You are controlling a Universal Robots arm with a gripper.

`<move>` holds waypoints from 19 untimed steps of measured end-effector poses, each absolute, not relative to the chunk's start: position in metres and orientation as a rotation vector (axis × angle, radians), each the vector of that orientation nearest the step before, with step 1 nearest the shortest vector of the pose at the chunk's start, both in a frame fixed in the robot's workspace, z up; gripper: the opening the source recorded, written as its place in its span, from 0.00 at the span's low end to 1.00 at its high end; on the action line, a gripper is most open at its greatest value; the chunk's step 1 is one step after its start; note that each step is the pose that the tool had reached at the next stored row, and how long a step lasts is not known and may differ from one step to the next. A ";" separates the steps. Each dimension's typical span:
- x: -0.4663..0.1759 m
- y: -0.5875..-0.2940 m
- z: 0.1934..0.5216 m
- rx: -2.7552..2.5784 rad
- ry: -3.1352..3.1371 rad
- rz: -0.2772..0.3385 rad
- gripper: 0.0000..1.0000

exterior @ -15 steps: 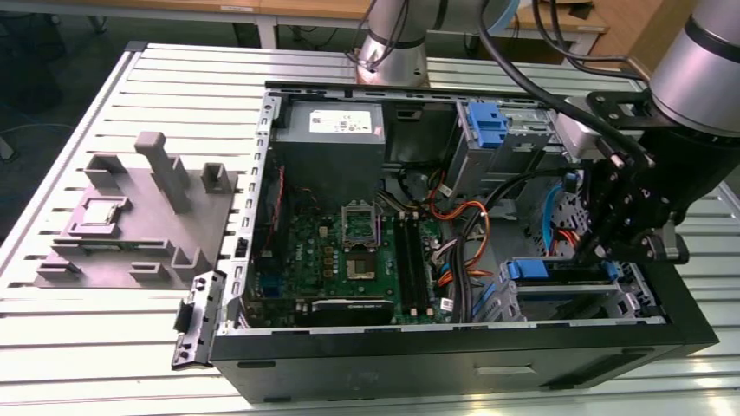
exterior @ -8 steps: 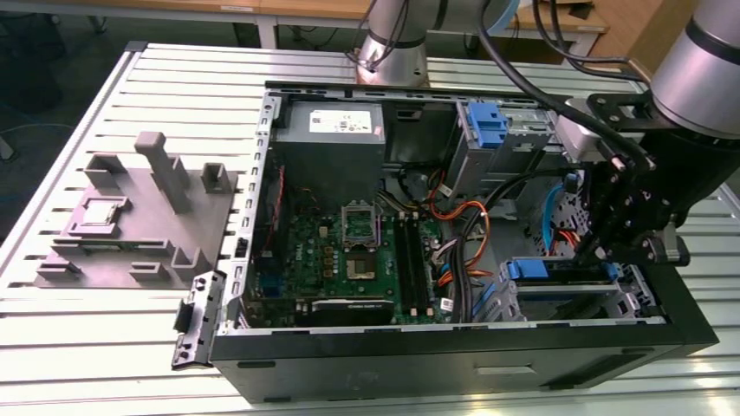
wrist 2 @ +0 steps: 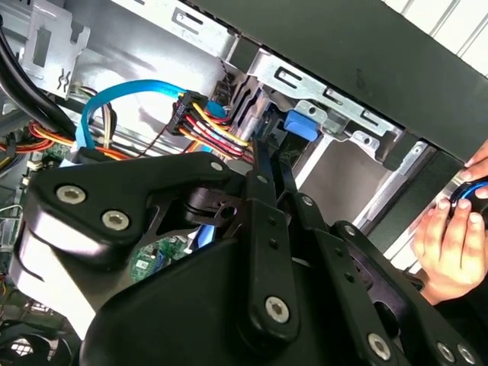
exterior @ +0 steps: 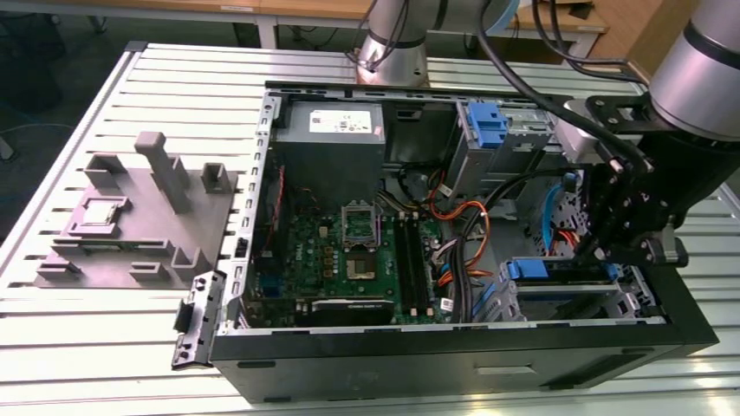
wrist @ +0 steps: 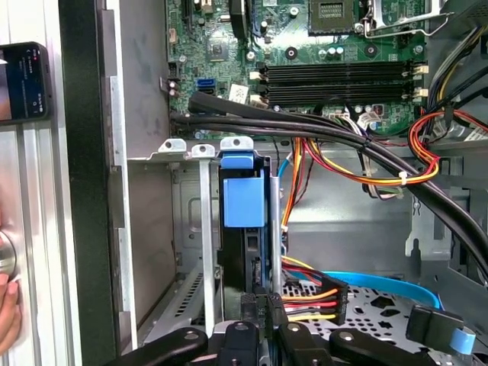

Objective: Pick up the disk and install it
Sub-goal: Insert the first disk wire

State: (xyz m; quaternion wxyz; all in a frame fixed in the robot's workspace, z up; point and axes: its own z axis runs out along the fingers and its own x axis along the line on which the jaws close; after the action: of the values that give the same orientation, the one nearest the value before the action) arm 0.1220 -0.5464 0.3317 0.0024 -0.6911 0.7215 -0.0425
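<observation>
Gripper (wrist: 255,305) down inside the case (exterior: 463,347) at the drive bay (exterior: 578,299), fingers (wrist 2: 263,175) closed thin on the upper edge of the disk (wrist: 242,229). Disk standing on edge in a bay slot, blue carrier tab (wrist: 244,202) uppermost, beside the bay's silver dividers (wrist: 206,229). Judged: pick-up done, insertion under way; disk sunk well into the slot but tab proud of the bay rim, so not yet seated, and grip not yet let go. Power and data cables (wrist: 313,293) bundled just beside the fingers, near the disk's end. Motherboard (exterior: 347,260) beyond. A person's hand (wrist 2: 450,244) resting outside the case wall, apart from the arm.
</observation>
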 end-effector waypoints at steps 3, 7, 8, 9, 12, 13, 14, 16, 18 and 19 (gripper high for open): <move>0.122 -0.546 0.330 -2.168 2.263 -0.133 0.17; 0.122 -0.546 0.328 -2.167 2.263 -0.133 0.17; 0.122 -0.547 0.328 -2.167 2.263 -0.133 0.17; 0.122 -0.547 0.327 -2.167 2.264 -0.133 0.17; 0.122 -0.547 0.327 -2.167 2.264 -0.133 0.17; 0.122 -0.547 0.326 -2.167 2.263 -0.132 0.17; 0.122 -0.547 0.326 -2.167 2.263 -0.132 0.17; 0.122 -0.547 0.326 -2.167 2.264 -0.133 0.17; 0.122 -0.547 0.326 -2.167 2.263 -0.133 0.17; 0.122 -0.547 0.326 -2.167 2.263 -0.132 0.17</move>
State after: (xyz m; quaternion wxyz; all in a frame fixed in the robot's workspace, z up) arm 0.1220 -0.5466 0.3259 0.0026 -0.6909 0.7217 -0.0422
